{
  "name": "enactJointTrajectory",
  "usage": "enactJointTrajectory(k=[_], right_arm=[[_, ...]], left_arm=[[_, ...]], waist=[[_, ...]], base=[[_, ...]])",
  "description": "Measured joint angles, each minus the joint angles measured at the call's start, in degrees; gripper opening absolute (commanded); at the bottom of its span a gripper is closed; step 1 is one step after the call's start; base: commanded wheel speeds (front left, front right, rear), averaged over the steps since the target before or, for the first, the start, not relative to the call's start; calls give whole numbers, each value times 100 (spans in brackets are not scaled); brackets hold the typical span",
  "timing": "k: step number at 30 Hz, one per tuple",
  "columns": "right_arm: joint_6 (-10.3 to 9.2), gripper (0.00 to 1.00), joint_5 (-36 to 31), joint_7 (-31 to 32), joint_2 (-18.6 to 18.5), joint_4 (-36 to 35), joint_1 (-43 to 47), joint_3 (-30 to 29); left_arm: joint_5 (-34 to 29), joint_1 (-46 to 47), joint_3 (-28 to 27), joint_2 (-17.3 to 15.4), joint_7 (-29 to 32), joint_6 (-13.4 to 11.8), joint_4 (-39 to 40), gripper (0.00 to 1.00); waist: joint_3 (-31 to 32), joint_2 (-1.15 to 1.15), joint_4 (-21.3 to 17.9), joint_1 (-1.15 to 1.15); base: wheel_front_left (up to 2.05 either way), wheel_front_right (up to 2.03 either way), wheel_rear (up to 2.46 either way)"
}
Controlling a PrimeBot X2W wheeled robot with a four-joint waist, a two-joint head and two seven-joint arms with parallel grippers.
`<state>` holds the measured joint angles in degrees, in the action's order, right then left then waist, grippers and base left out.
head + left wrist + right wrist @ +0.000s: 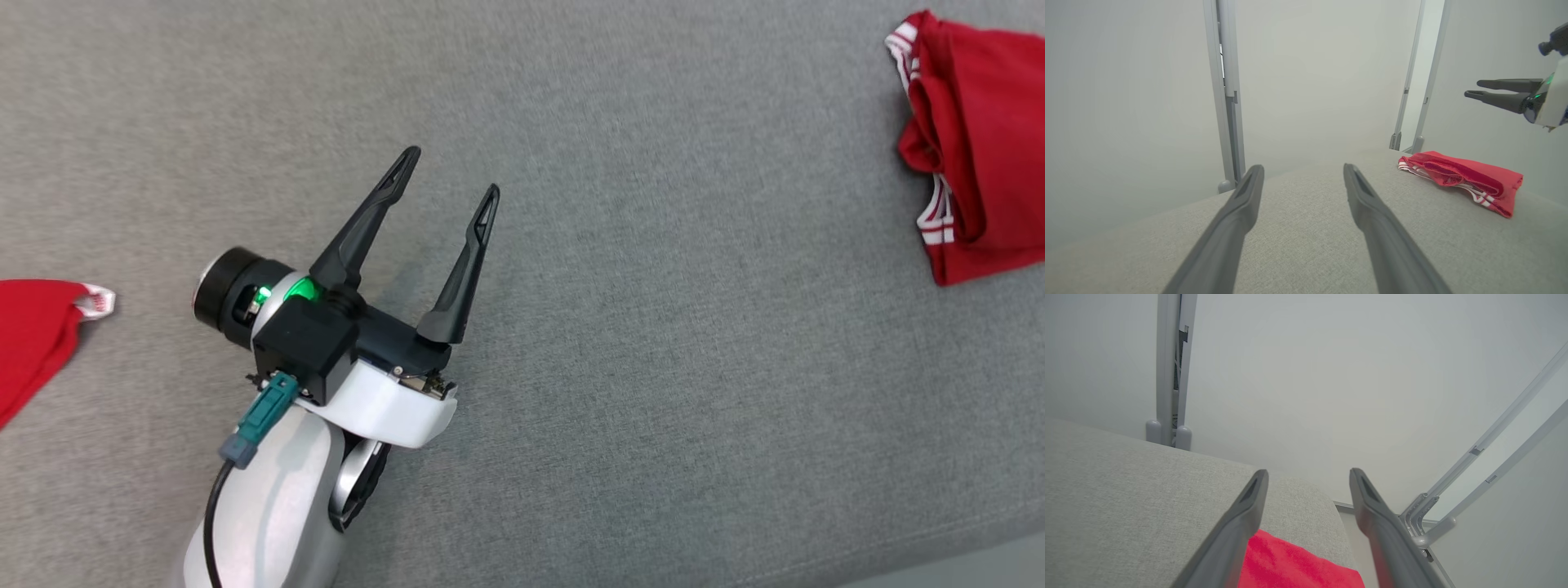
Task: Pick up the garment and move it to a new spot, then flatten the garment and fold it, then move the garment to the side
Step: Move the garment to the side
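Observation:
The garment [980, 147] is red with white striped trim and lies folded in a compact bundle at the far right of the grey fabric surface [653, 343]. My left gripper [452, 171] stands open over bare fabric, well to the left of the garment, with nothing between its fingers. In the left wrist view the garment [1466, 179] lies ahead on the right, and my right gripper [1472, 89] hangs above it, clear of the cloth. In the right wrist view my right gripper [1308, 473] is open and empty, with the garment [1290, 563] lying below its fingers near the surface's corner.
A second red cloth [33, 335] with a white striped tip lies at the left edge. The surface's front edge [939, 563] runs across the lower right corner. Grey metal posts [1224, 94] stand beyond the far edge, against a pale wall.

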<state>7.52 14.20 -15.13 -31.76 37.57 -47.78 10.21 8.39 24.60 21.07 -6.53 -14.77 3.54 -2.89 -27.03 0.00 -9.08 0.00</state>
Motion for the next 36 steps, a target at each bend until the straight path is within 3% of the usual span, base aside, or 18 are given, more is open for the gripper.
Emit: enactJointTrajectory(k=[11,25,36], right_arm=[[-1,100,92,0,842,-1522,1393,-393],[-1,100,-191,-1,2335,-2292,3050,-964],[-2,100,-653,-1,2719,-2561,3570,-1123]], left_arm=[[339,-733,-652,205,-22,-197,40,100],[353,-1724,-1266,358,-22,-227,-260,100],[436,-1924,-1273,369,-22,-320,-441,100]], waist=[[1030,0,581,0],[1903,0,1107,0],[2095,0,1104,0]], base=[[0,0,0],[0,0,0],[0,0,0]])
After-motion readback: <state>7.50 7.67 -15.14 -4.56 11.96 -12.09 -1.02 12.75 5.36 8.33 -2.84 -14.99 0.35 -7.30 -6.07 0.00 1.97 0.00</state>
